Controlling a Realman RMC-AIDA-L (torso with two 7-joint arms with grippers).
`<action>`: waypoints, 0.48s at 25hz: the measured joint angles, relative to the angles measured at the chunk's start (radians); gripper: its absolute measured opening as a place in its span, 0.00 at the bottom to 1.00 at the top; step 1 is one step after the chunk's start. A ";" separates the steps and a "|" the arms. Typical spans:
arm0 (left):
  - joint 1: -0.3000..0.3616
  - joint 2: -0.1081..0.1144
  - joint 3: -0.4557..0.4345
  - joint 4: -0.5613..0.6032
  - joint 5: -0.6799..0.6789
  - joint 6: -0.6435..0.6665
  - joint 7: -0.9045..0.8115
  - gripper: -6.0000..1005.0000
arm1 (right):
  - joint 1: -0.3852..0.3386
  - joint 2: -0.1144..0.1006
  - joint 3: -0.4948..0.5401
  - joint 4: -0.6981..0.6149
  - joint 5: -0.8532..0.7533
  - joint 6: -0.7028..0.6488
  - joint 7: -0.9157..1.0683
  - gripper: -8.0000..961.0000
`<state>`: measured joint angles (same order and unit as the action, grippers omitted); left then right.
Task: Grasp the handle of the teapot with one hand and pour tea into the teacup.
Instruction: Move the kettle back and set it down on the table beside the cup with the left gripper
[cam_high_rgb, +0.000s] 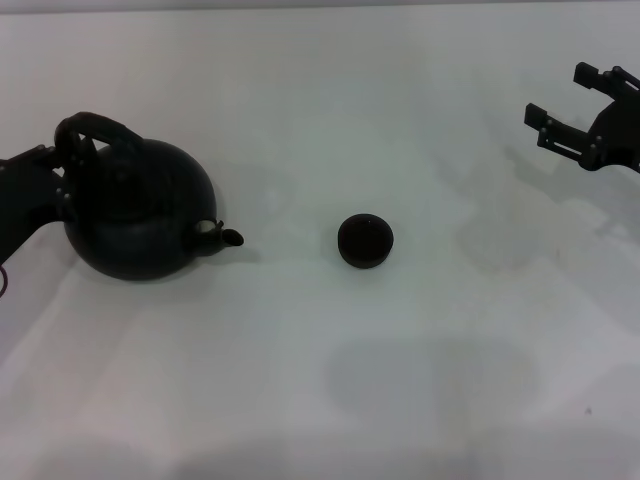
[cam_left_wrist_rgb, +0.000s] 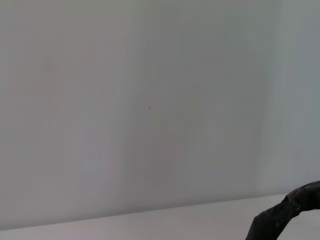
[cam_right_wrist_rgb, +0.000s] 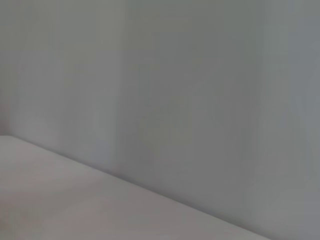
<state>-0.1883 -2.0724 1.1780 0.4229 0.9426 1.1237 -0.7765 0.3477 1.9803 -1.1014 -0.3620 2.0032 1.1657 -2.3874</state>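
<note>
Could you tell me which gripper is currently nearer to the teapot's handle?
The left. The left gripper is at the handle on the teapot's left side, while the right gripper hangs open far to the right, beyond the teacup.

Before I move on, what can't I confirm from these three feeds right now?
- Left gripper: head view, the teapot and its handle cover it; grip unconfirmed.
- Left wrist view: only a dark handle piece at the edge.
- Right wrist view: only bare wall and table.
- Teacup: too dark to see inside.
- Right gripper: parked, partly cut by the edge.
</note>
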 joint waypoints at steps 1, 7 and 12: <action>0.000 0.000 0.000 0.000 -0.001 0.000 0.000 0.18 | 0.000 0.000 0.000 0.000 0.000 0.000 0.000 0.90; 0.003 -0.001 -0.002 0.000 -0.006 -0.003 0.000 0.22 | 0.001 0.000 0.000 0.000 0.000 0.000 0.000 0.90; 0.004 -0.002 -0.003 0.000 -0.010 -0.011 0.000 0.26 | 0.001 0.002 0.000 0.002 0.000 -0.001 -0.001 0.90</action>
<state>-0.1839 -2.0745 1.1746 0.4233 0.9331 1.1126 -0.7762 0.3482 1.9818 -1.1011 -0.3605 2.0033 1.1651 -2.3889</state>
